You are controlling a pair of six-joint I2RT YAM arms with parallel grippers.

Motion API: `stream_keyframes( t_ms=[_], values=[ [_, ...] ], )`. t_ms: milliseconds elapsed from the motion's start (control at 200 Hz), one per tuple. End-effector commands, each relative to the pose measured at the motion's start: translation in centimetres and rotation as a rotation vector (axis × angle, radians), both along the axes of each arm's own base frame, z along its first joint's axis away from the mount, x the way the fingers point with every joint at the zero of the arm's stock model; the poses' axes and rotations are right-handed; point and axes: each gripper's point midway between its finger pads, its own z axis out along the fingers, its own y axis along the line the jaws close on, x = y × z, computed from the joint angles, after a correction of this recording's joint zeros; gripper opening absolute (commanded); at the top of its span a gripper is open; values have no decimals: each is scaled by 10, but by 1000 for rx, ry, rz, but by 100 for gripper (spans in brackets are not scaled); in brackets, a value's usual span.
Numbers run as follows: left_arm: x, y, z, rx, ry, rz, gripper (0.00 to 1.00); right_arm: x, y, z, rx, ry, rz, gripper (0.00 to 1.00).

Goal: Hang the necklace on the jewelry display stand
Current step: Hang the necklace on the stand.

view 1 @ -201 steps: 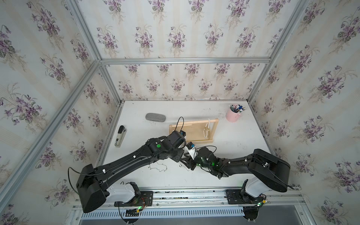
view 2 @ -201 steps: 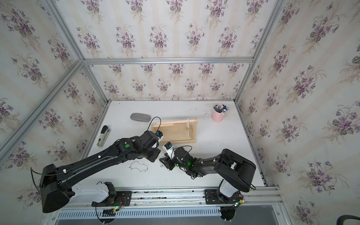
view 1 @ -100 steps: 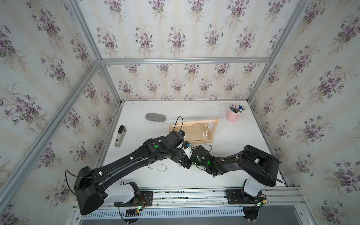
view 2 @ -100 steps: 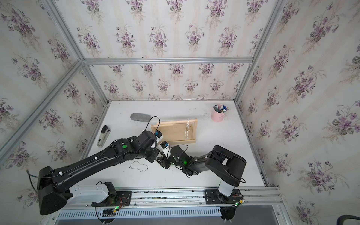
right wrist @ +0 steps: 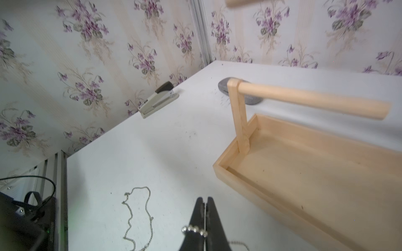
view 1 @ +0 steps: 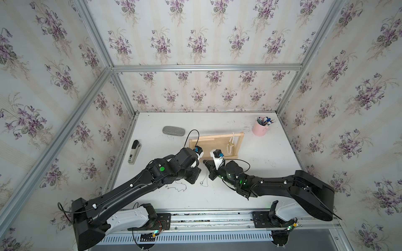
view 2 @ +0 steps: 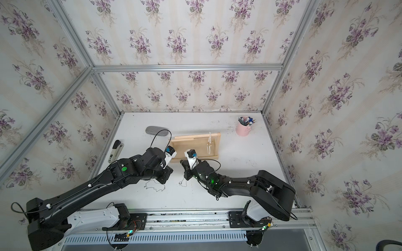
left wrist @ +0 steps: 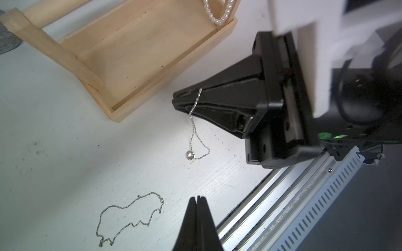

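right claw [left wrist: 176,101] clamped on silver ball-chain necklace [left wrist: 192,128], hanging vertically, pendant lowest; left claw [left wrist: 198,198] together, empty; light-wood jewelry display stand [view 1: 211,145] runs side-to-side.

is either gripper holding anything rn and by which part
The right gripper pinches the pendant necklace by the beaded end of its chain. The left gripper is shut on nothing.

1. Three necklaces: a pearl strand [left wrist: 218,21], a ball chain [left wrist: 190,155] with a round pendant, and a thin chain [left wrist: 125,206].
2. One jewelry display stand [view 1: 206,147].
3. One stapler [view 1: 134,151].
4. One grey oval case [view 1: 173,131].
5. One pink cup [view 1: 260,130] of pens.
6. Two grippers: the left gripper [left wrist: 198,197] and the right gripper [right wrist: 205,198].
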Motion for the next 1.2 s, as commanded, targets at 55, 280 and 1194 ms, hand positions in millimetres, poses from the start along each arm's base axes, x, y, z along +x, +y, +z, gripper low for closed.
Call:
stream_keyframes(
  t_ms=[55, 280, 1194],
  values=[
    [1, -6, 9, -49, -45, -39, 0, 2, -10, 44, -38, -78, -42, 0],
    [5, -13, 39, -184, -209, -85, 21, 2, -11, 111, -139, -119, -37, 0],
    [82, -24, 142, -433, -579, 108, 41, 27, -1, 155, -304, 43, -167, 0]
  ],
)
